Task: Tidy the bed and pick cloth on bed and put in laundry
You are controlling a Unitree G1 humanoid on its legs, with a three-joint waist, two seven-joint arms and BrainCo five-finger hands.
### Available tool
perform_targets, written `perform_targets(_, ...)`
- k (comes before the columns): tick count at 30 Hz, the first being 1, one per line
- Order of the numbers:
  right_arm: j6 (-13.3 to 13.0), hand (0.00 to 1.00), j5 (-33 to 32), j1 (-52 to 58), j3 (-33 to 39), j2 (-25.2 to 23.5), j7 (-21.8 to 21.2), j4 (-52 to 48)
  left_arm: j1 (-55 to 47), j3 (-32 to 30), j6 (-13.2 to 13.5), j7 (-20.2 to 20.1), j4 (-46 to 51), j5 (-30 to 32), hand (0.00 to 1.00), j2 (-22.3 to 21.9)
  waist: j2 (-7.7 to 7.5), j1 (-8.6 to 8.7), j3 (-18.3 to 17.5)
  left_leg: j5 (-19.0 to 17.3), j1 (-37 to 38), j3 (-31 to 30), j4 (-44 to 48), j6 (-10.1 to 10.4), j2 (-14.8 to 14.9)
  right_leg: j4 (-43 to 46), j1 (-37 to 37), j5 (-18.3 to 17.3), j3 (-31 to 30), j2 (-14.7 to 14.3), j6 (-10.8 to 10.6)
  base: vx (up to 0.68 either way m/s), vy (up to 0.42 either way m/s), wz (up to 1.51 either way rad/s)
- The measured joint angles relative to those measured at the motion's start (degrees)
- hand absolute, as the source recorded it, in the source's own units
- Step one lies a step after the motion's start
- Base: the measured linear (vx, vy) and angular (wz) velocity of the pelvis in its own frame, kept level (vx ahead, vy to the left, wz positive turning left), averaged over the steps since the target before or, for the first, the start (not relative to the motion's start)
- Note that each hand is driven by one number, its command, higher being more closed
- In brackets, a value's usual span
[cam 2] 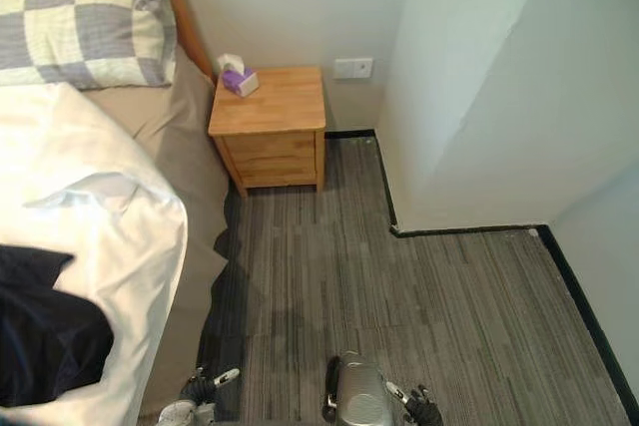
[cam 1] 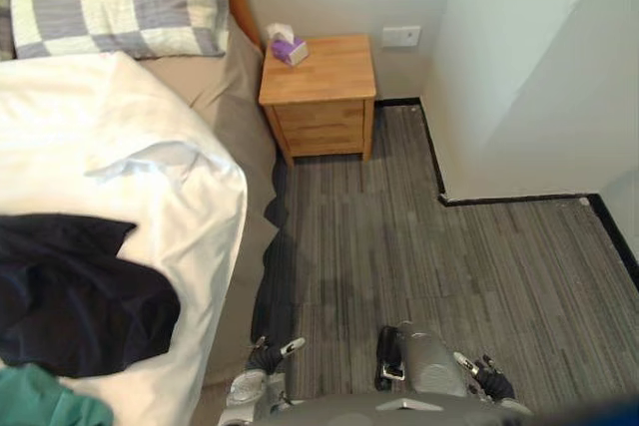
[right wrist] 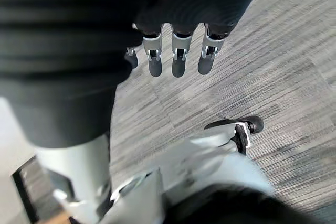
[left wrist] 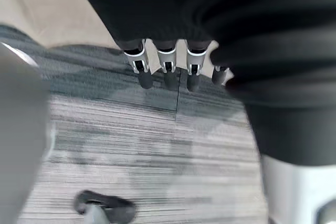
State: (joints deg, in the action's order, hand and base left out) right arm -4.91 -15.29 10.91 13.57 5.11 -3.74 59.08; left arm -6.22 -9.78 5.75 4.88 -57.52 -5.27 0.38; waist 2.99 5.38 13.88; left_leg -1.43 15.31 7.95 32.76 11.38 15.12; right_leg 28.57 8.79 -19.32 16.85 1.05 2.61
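The dark cloth (cam 1: 70,291) lies crumpled on the white duvet (cam 1: 120,147), back from the bed's (cam 1: 240,117) side edge, and a teal cloth (cam 1: 45,396) touches its near end. The duvet drapes over that edge. Beside the bed, open grey carpet (cam 1: 449,266) runs to the jutting wall corner (cam 1: 519,77) and the nightstand (cam 1: 321,87). The left hand (left wrist: 167,72) and right hand (right wrist: 178,61) hang over the carpet, fingers straight, holding nothing

Cut off at view edge: dark cloth (cam 1: 70,296), teal cloth (cam 1: 45,401).
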Motion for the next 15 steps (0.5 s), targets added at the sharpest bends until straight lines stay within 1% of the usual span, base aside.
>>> perform_targets(1, 0.2, 0.0, 1.1, -0.1, -0.6, 1.2, -0.2, 1.7, -0.2, -0.7, 1.4, 0.5, 0.0, -1.1, 0.0, 0.1, 0.66, -0.33, 0.2, 5.8, -9.0, -2.4, 16.6, -1.6, 2.6, -7.7, -5.8, 0.9, -0.6, -2.7, 0.6, 0.28, -0.049, -0.27)
perform_targets(2, 0.3, 0.0, 1.8, -0.6, -0.6, 1.2, -0.2, 1.9, -0.2, -1.2, 2.0, 0.4, 0.2, -1.2, 0.0, 0.3, 0.59, -0.38, 0.4, 2.6, -13.1, -2.3, 23.2, -2.8, 3.1, -9.9, -7.8, 1.4, -0.8, -3.2, 1.4, 0.23, -0.009, -0.21)
perform_targets(3, 0.4, 0.0, 2.4, -1.0, -0.6, 1.0, -0.2, 2.5, -0.2, -1.9, 2.6, 0.4, 0.7, -1.4, 0.0, 0.6, 0.01, -0.27, 0.8, -0.7, -16.7, -2.3, 28.3, -4.4, 2.9, -11.3, -9.6, 2.0, -1.0, -3.3, 2.4, 0.2, -0.021, -0.05)
perform_targets(4, 0.8, 0.0, 3.3, -1.6, -0.6, 0.8, -0.2, 3.7, -0.2, -2.1, 3.7, 0.4, 2.0, -1.9, 0.0, 1.3, -1.05, -0.36, 1.7, -6.2, -22.3, -1.8, 31.1, -6.2, 1.0, -13.6, -13.1, 2.7, -1.7, -3.3, 3.7, 0.22, -0.039, -0.11)
perform_targets(5, 1.0, 0.0, 3.8, -2.1, -0.4, 1.0, -0.3, 4.4, -0.3, -2.1, 4.8, 0.4, 3.3, -2.6, 0.0, 1.5, -1.14, -1.4, 2.4, -8.9, -26.1, -0.8, 27.1, -7.0, -1.1, -14.5, -15.7, 2.6, -2.6, -3.0, 3.4, 0.27, -0.03, -0.29)
perform_targets(6, 1.0, 0.0, 3.9, -2.2, -0.3, 1.2, -0.4, 4.7, -0.3, -2.1, 5.3, 0.3, 4.0, -3.1, 0.0, 1.5, -1.13, -2.2, 2.7, -9.6, -27.3, 0.1, 23.0, -7.3, -1.9, -14.6, -16.6, 2.2, -3.5, -2.8, 3.1, 0.24, 0.03, -0.63)
perform_targets(7, 1.0, 0.0, 4.2, -2.6, 0.1, 1.2, -0.6, 4.9, -0.8, -2.1, 6.2, 0.3, 4.7, -3.5, 0.0, 1.5, -1.04, -3.25, 2.9, -10.2, -28.5, 1.9, 13.4, -7.4, -3.1, -14.6, -17.7, 1.6, -4.5, -2.3, 2.6, 0.26, 0.067, -0.78)
perform_targets(8, 0.8, 0.0, 4.3, -3.4, 0.7, 0.9, -0.8, 4.7, -1.3, -2.1, 6.6, 0.4, 5.0, -3.7, 0.0, 1.8, -1.22, -3.36, 2.9, -9.3, -28.4, 4.6, 0.1, -7.6, -4.3, -14.9, -19.0, 1.1, -4.9, -1.4, 1.9, 0.48, 0.165, -0.69)
perform_targets(9, 0.7, 0.0, 4.3, -3.9, 1.4, 0.5, -0.9, 4.0, -1.5, -2.0, 6.9, 0.4, 5.0, -3.7, 0.0, 2.0, -1.28, -3.18, 2.9, -6.8, -28.4, 7.6, -11.0, -8.0, -5.2, -16.0, -20.8, 0.3, -4.9, -0.7, 0.4, 0.46, 0.183, -0.38)
perform_targets(10, 0.6, 0.0, 4.4, -3.7, 1.8, 0.4, -0.9, 3.8, -1.6, -2.0, 6.9, 0.5, 5.0, -3.9, 0.0, 2.0, -1.32, -3.22, 2.9, -5.6, -28.4, 9.0, -14.9, -8.4, -5.6, -16.8, -21.8, -0.1, -5.0, -0.4, -0.3, 0.61, 0.27, -0.18)
perform_targets(11, 0.4, 0.0, 4.9, -3.4, 1.8, 0.0, -0.9, 3.7, -1.6, -2.1, 6.9, 0.5, 4.9, -5.1, 0.0, 2.0, -1.96, -3.3, 2.8, -1.5, -28.2, 10.9, -18.6, -9.6, -6.4, -18.5, -23.8, -0.8, -5.2, 0.7, -1.8, 0.46, 0.226, -0.06)
perform_targets(12, 0.1, 0.0, 5.5, -3.3, 1.8, -0.5, -0.9, 3.7, -1.6, -2.0, 6.9, 0.6, 4.7, -5.4, 0.0, 2.4, -2.85, -3.29, 2.2, 2.1, -28.1, 12.1, -19.2, -10.0, -7.6, -20.2, -25.2, -1.1, -5.2, 2.0, -3.3, 0.63, 0.284, 0.13)
perform_targets(13, -0.2, 0.0, 5.5, -3.2, 2.0, -0.6, -0.8, 3.7, -0.9, -1.7, 6.4, 0.5, 4.4, -5.7, 0.0, 2.4, -3.53, -3.13, 1.7, 4.3, -28.3, 12.7, -19.0, -14.4, -9.6, -21.6, -26.4, -0.6, -4.6, 3.6, -4.7, 0.79, 0.321, 0.23)
perform_targets(14, -0.4, 0.0, 5.5, -3.8, 2.2, -0.8, -0.6, 3.7, 0.1, -1.7, 5.6, 0.5, 4.4, -6.6, 0.0, 2.4, -4.15, -3.12, 1.9, 2.6, -29.2, 13.2, -16.0, -17.2, -10.3, -21.5, -26.6, 1.6, -4.7, 5.1, -6.3, 0.78, 0.311, 0.19)
perform_targets(15, -0.6, 0.0, 5.5, -4.0, 2.3, -0.9, -0.6, 3.7, 0.4, -1.8, 5.0, 0.5, 4.4, -6.6, 0.0, 2.4, -4.15, -3.4, 1.8, 1.4, -29.8, 13.3, -13.8, -17.5, -10.0, -21.3, -26.6, 3.4, -5.0, 5.3, -6.7, 0.74, 0.302, -0.03)
